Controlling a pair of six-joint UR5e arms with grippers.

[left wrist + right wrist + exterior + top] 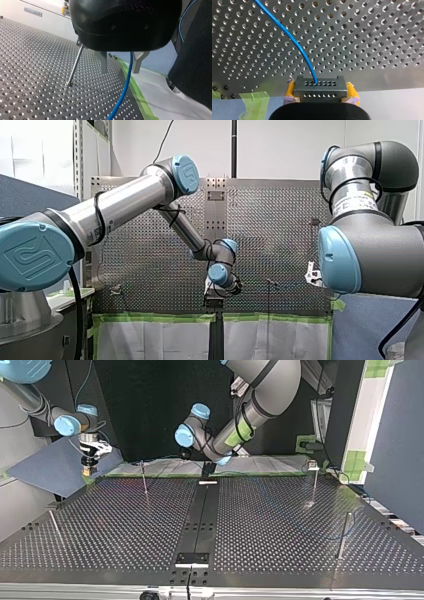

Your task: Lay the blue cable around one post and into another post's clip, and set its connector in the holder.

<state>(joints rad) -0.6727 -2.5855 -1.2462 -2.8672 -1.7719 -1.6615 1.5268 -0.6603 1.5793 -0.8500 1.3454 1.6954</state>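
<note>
Blue cable (126,82) runs loose through the gap of my left pincer (120,70), whose metal fingers stand wide apart and clamp nothing. From there it hangs down over the desk (30,75), near the green tape (140,95) along its edge. My right pincer (321,90) has its yellow pads closed on the dark connector (319,86), and the cable leaves the connector's holed face and runs out over the desk. In the top view that pincer sits at the upper left of the frame, by the desk's far corner, and the left one at upper centre. A metal post (75,62) stands just beside the left fingers, apart from the cable.

I judge the routing under way, as the cable bends round the post at the right of the desk. To do it well, the left fingers should act as a guide, closing only enough to steer, so the cable can slide as it is drawn further round the post, low on the shaft. The right should hold the connector square and feed slack without tugging. Otherwise the cable may kink at the connector or ride up off the post.
</note>
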